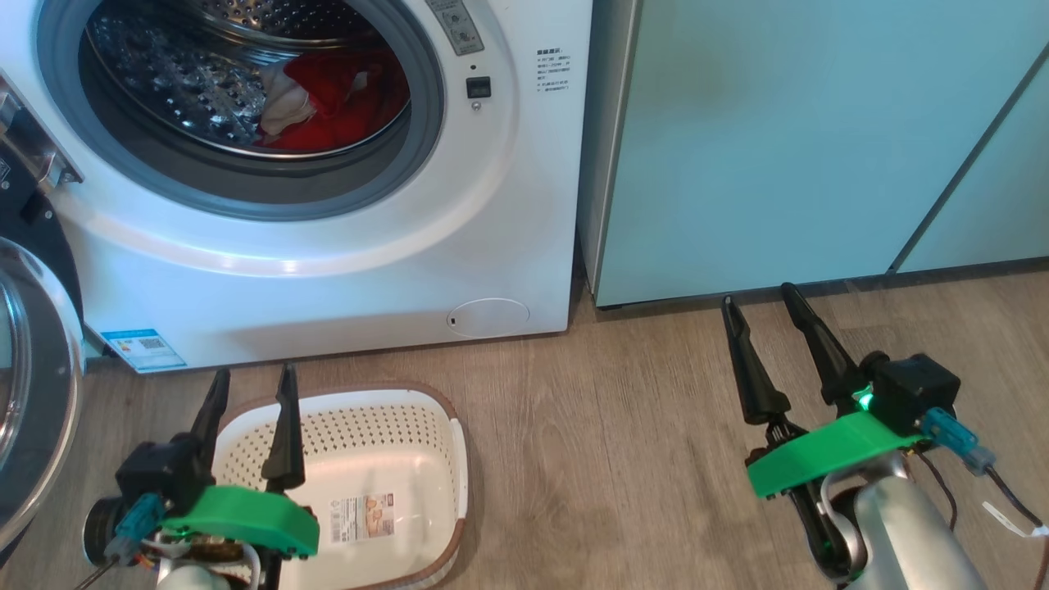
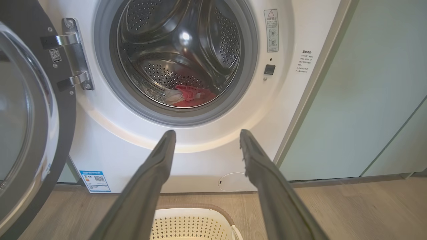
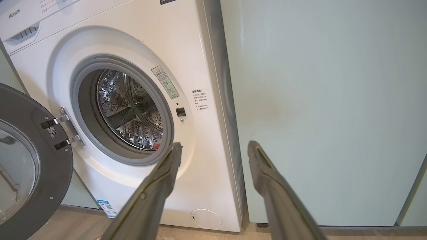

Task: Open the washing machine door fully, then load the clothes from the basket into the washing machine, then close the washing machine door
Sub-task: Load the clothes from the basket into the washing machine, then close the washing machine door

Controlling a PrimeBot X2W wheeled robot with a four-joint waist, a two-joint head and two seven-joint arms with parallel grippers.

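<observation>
The white washing machine stands with its door swung wide open at the left; the door shows its black rim and glass bowl. The clothes, red with a white piece, lie inside the drum, and the clothes sit at its bottom. The basket sits on the floor below the drum mouth, with nothing in it. My left gripper hangs open over the basket's left edge, holding nothing. My right gripper is open above the floor before the cabinet, with nothing between its fingers.
Pale green cabinet panels stand right of the machine. Wooden floor stretches between the basket and my right arm. The open door juts out at the left.
</observation>
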